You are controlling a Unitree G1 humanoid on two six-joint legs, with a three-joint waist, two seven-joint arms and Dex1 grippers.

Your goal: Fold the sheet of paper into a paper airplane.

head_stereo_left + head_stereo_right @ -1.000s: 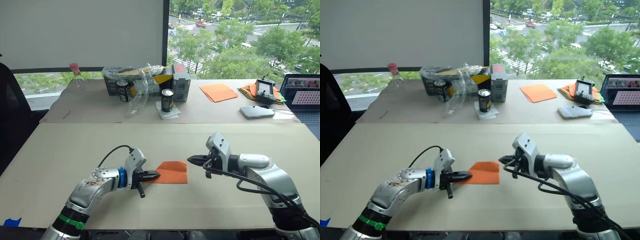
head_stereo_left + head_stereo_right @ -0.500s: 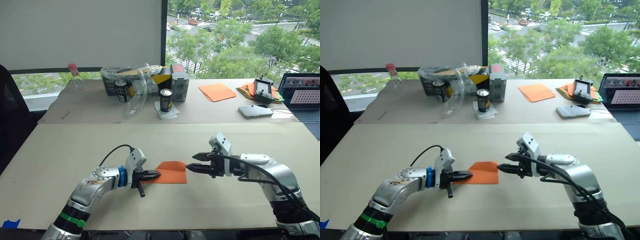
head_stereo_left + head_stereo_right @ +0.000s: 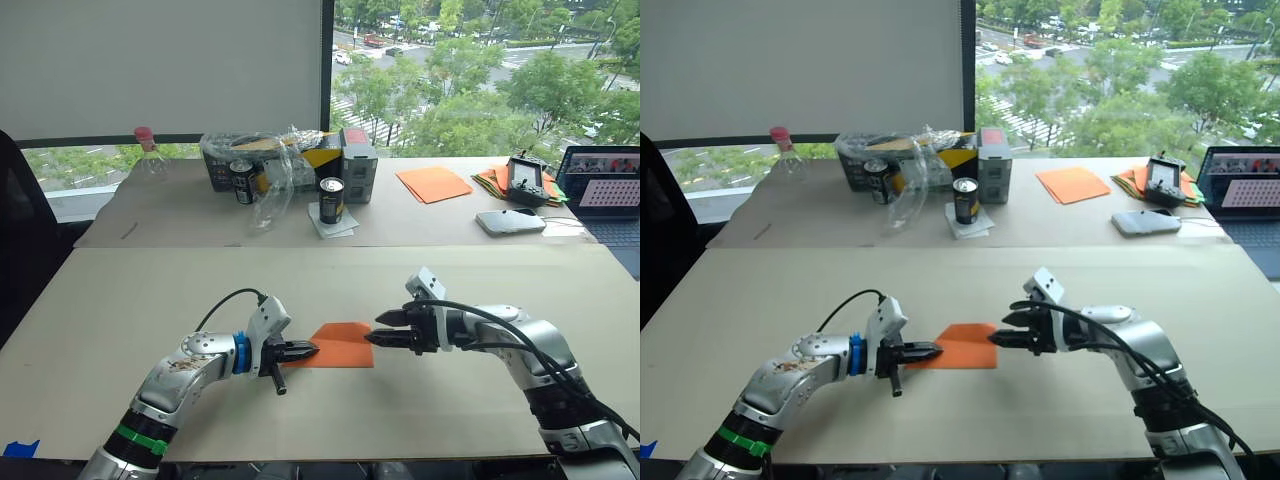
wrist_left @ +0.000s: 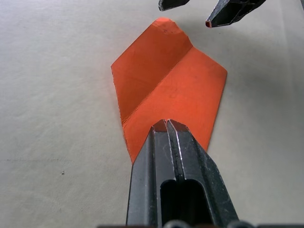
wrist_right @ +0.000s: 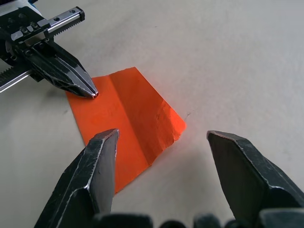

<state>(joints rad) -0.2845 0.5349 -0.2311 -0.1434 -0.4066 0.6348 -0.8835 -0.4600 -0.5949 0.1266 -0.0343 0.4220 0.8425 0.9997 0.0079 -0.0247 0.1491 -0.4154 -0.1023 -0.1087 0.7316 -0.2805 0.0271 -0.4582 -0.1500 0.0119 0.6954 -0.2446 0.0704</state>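
Here the sheet of paper [image 3: 342,344] (creased lengthwise) runs left-right.

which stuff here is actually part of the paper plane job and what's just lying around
In use:
- creased bright orange sheet of paper
- left gripper, shut on its edge
- right gripper, open at the opposite edge

Lying about, on the far table:
- smooth orange sheets
- black drink cans
- clear plastic bottle
- laptop
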